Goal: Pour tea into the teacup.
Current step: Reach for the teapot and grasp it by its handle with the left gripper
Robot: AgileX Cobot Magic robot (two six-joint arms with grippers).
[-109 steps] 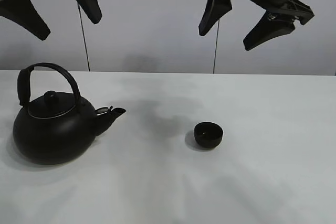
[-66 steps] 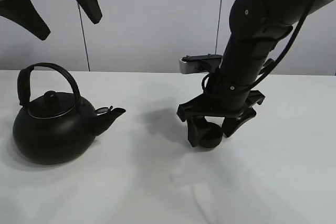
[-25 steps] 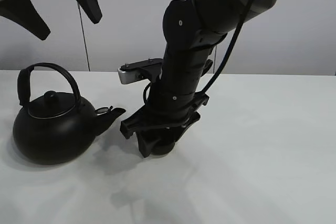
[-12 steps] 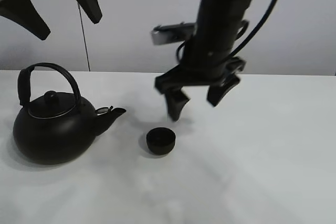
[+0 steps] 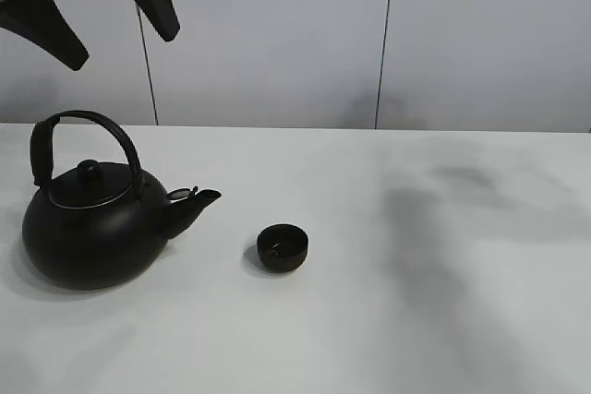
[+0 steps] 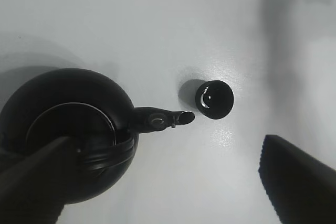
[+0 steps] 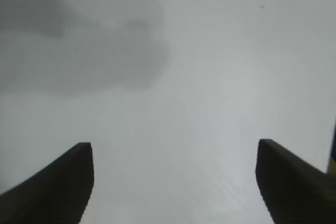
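Observation:
The tiny matte-black teacup (image 5: 283,248) stands upright on the white table, a short gap to the right of the spout (image 5: 205,198) of the big black kettle (image 5: 88,232). In the left wrist view the teacup (image 6: 214,99) sits just beyond the kettle (image 6: 68,135) and its spout. My left gripper (image 5: 126,53) hangs open and empty high above the kettle, and it also shows in the left wrist view (image 6: 163,192). My right gripper (image 7: 173,182) is open and empty over bare table. It is out of the exterior view.
The white table (image 5: 443,302) runs back to a pale panelled wall (image 5: 277,43). Soft shadows lie on the table at the right.
My right gripper carried the teacup left to a spot near the kettle's spout, let it go, rose and left the exterior view. The left arm and kettle have not moved.

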